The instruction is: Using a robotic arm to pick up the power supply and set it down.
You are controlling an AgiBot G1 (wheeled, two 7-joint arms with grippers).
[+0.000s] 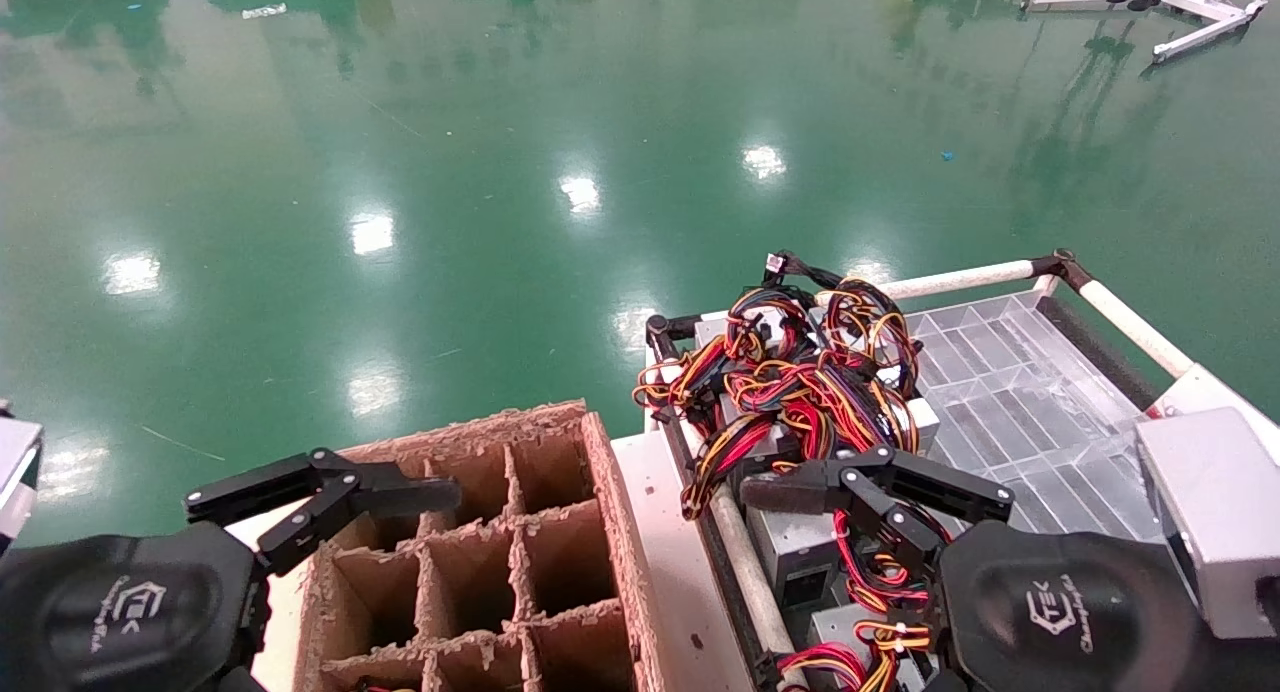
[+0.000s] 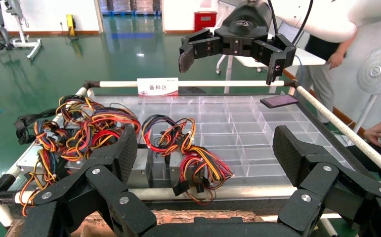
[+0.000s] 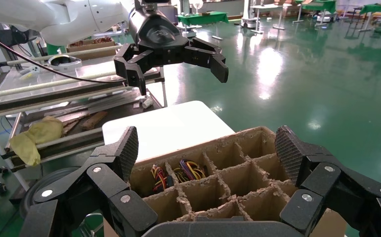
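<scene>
Two grippers show low in the head view, both spread wide with nothing between the fingers: the left gripper (image 1: 330,507) hangs over the carton's (image 1: 610,517) left-hand edge, the right gripper (image 1: 860,492) over the near left part of the tray (image 1: 1030,372). Grey power supplies (image 1: 800,547) lie crowded along the tray's left edge under a tangle of wires (image 1: 800,382), and the one closest to the right gripper sits just below its fingers, not touched. To the right of the heap the tray's clear compartments lie bare up to the white rail (image 1: 960,279) at the far edge. Green floor (image 1: 500,222) stretches wide beyond both carriers. From the left wrist, that arm's own fingers (image 2: 124,153) stand apart at the frame's sides, and the right gripper (image 2: 230,57) shows released, higher in the view than the labelled rail (image 2: 218,83); supplies (image 2: 144,168) and wires (image 2: 89,131) fill one end of the tray and a second bundle lies toward its middle. From the right wrist, its own fingers (image 3: 289,153) are likewise parted above the carton (image 3: 218,182), whose cells are mostly hollow, two at one edge holding wires (image 3: 178,173); the left gripper (image 3: 178,61) hangs released beyond the carton's far edge, above a white tabletop (image 3: 163,126).
</scene>
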